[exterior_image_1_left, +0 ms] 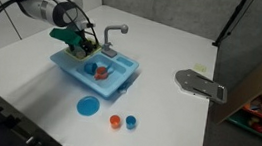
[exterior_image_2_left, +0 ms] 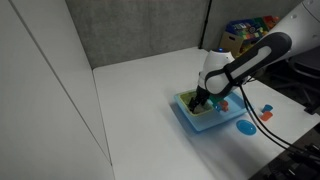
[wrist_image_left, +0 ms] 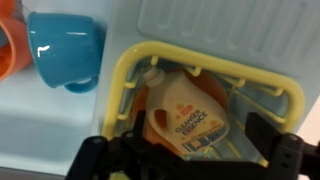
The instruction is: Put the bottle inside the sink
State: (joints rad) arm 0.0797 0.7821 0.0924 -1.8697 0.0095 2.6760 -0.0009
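The bottle (wrist_image_left: pixel 185 110), a cream-and-orange cleanser jug with a label, lies on its back inside a yellow rack (wrist_image_left: pixel 125 75) in the light blue toy sink (exterior_image_1_left: pixel 85 80). The sink has a grey curved faucet (exterior_image_1_left: pixel 116 31) and also shows in an exterior view (exterior_image_2_left: pixel 190 118). My gripper (wrist_image_left: pixel 190 155) hangs right over the rack, its dark fingers spread to either side of the bottle's lower end and apart from it. It is open. In both exterior views the gripper (exterior_image_1_left: pixel 82 45) (exterior_image_2_left: pixel 203 100) partly hides the bottle.
A blue cup (wrist_image_left: pixel 65 50) and an orange piece (wrist_image_left: pixel 10 50) sit in the basin beside the rack. A flat round blue disc (exterior_image_1_left: pixel 88 105), a small orange cup (exterior_image_1_left: pixel 115 120) and a small blue one (exterior_image_1_left: pixel 131 121) lie on the white table. A grey metal piece (exterior_image_1_left: pixel 200 85) lies near the table's edge.
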